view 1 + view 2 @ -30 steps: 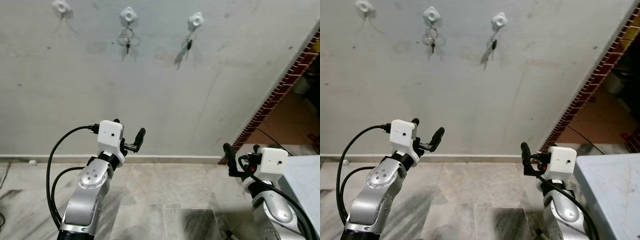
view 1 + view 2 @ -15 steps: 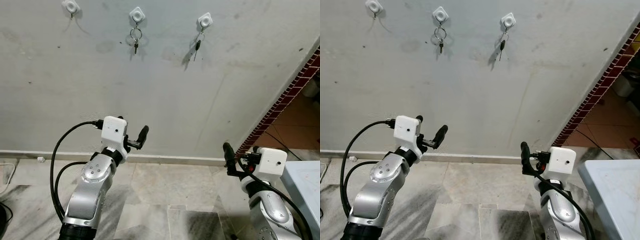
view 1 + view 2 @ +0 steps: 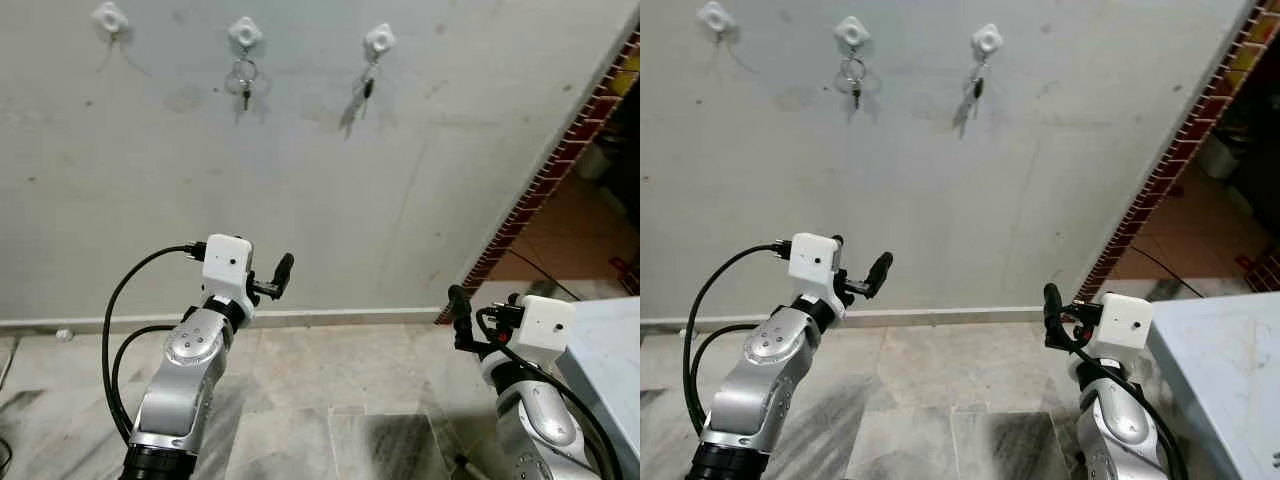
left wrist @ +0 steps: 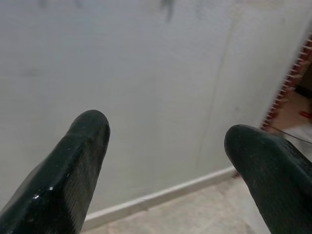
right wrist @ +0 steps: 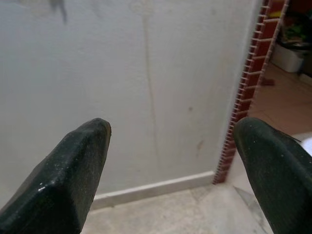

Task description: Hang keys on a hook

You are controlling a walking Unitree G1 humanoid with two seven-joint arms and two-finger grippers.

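Hanging high on a grey plaster wall [image 3: 330, 200], three white hooks are seen in a row. The left hook [image 3: 108, 17] carries nothing that can be made out; the middle hook [image 3: 244, 31] bears a key ring with keys [image 3: 243, 80], and the right hook [image 3: 378, 39] bears another small key [image 3: 367, 87]. Well below them, both arms are raised before the wall. The left pincer [image 4: 168, 146] is held wide open and grips nothing, its two black fingers [image 4: 78, 165] spread apart and aimed at the wall above the skirting. The right pincer [image 5: 170, 151] is likewise spread wide and holds nothing. A brick wall edge [image 3: 560, 165] is seen at the right, and a pale counter [image 3: 1230, 370] corner beside the right arm. Tiled floor [image 3: 330, 390] lies below.
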